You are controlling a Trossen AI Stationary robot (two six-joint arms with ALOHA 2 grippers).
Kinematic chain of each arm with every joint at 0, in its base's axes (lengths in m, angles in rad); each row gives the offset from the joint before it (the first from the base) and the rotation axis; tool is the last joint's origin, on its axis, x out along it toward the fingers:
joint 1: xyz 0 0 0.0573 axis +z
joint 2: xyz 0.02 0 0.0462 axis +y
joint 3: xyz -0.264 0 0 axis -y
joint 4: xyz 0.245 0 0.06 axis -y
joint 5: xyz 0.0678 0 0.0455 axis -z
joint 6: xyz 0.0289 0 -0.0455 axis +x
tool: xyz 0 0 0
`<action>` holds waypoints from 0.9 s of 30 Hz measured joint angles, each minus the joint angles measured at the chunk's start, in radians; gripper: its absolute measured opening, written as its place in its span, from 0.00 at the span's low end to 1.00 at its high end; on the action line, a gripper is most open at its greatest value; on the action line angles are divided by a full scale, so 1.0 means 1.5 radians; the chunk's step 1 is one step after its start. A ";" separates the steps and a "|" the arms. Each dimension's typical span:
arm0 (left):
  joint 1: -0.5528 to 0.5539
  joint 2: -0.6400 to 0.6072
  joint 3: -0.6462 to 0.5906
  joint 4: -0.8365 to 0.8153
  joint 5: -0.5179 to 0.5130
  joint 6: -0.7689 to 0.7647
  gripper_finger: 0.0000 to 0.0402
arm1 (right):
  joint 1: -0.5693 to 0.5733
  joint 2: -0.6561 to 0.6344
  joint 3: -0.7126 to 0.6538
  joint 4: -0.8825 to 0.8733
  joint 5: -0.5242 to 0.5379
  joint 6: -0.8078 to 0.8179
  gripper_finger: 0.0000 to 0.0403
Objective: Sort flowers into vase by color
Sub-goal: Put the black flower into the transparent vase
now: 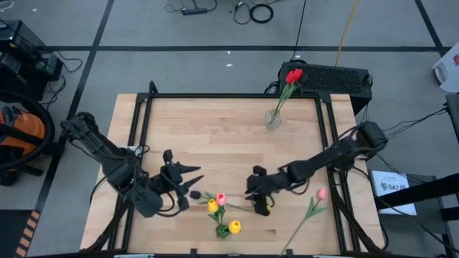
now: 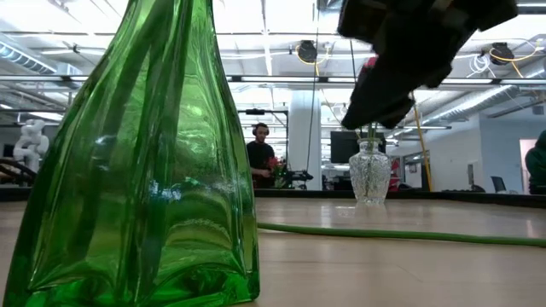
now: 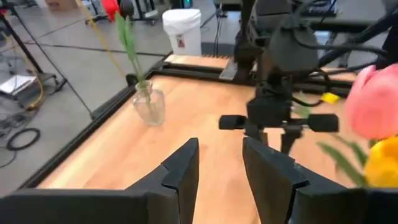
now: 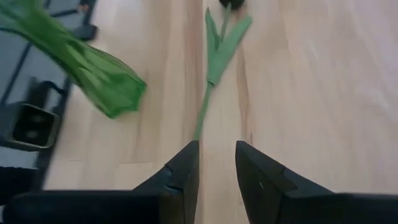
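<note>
Right gripper (image 4: 216,163) hangs part-open and empty over the thin green-stemmed black tulip (image 4: 214,62) lying at six o'clock on the table. Light, floppy, probably slippery; I'd pinch mid-stem.

Left gripper (image 3: 219,167) idles empty, jaws parted.

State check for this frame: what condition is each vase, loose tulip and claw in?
Clear vase: upright, holding red tulips.
Green vase: upright on table.
Pink tulip near right edge: lying flat on table.
Black tulip: lying flat on table.
Left claw: open, empty.
Right claw: open, empty.
</note>
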 joint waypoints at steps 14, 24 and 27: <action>0.006 -0.112 -0.077 -0.079 0.000 -0.075 0.33 | 0.010 0.205 0.037 0.283 0.066 -0.039 0.40; 0.001 -0.217 -0.182 -0.046 -0.001 -0.093 0.33 | 0.023 0.309 0.039 0.364 0.093 -0.043 0.39; 0.001 -0.225 -0.190 -0.058 0.000 -0.105 0.33 | 0.023 0.312 0.041 0.344 0.109 -0.038 0.36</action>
